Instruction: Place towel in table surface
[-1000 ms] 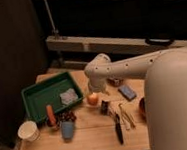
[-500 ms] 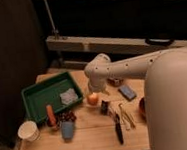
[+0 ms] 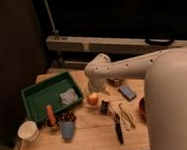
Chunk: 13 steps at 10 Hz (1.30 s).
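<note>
A small crumpled pale towel [image 3: 68,96] lies inside the green tray [image 3: 39,98], near its right wall, on the left part of the wooden table [image 3: 93,137]. My white arm reaches in from the right and bends down over the table's middle. My gripper [image 3: 92,91] hangs just right of the tray, above an orange ball-shaped thing [image 3: 92,99]. It is about a hand's width right of the towel and does not touch it.
A white cup [image 3: 28,130], an orange stick-shaped item [image 3: 50,114], dark grapes [image 3: 66,116] and a blue cup [image 3: 67,129] stand in front of the tray. A blue sponge [image 3: 127,92], tongs [image 3: 125,114], a black utensil [image 3: 118,132] and a small dark object [image 3: 105,107] lie to the right.
</note>
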Available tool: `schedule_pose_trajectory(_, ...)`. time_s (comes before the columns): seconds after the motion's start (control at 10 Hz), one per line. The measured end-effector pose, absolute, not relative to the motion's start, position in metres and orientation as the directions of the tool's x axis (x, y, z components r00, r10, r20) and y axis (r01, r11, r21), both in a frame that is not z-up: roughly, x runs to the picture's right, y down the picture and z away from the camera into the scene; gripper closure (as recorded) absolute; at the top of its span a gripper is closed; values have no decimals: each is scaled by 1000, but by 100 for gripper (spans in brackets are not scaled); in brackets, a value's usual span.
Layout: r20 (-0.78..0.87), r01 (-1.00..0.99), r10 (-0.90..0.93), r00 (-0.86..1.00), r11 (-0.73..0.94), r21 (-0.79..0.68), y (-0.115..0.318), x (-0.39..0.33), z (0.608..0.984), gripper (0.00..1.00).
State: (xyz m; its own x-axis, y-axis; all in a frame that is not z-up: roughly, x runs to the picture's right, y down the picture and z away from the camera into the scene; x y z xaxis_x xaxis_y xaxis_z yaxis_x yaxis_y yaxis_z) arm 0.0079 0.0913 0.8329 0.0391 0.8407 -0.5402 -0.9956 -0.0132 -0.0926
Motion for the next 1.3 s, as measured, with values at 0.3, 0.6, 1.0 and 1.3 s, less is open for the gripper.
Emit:
schedule_pose_trajectory(0.3,-540,-996,841,39,-13,-93,91,8,833,20)
schedule_pose_trajectory(0.6,-538,-995,842,43,-9,-95,91,6,832,20)
schedule_pose_trajectory(1.0,-523,-977,834,174,82,-195,69,-36,826,20)
schedule_pose_trajectory(1.3,-516,-930,788,336,193,-312,37,-121,801,20)
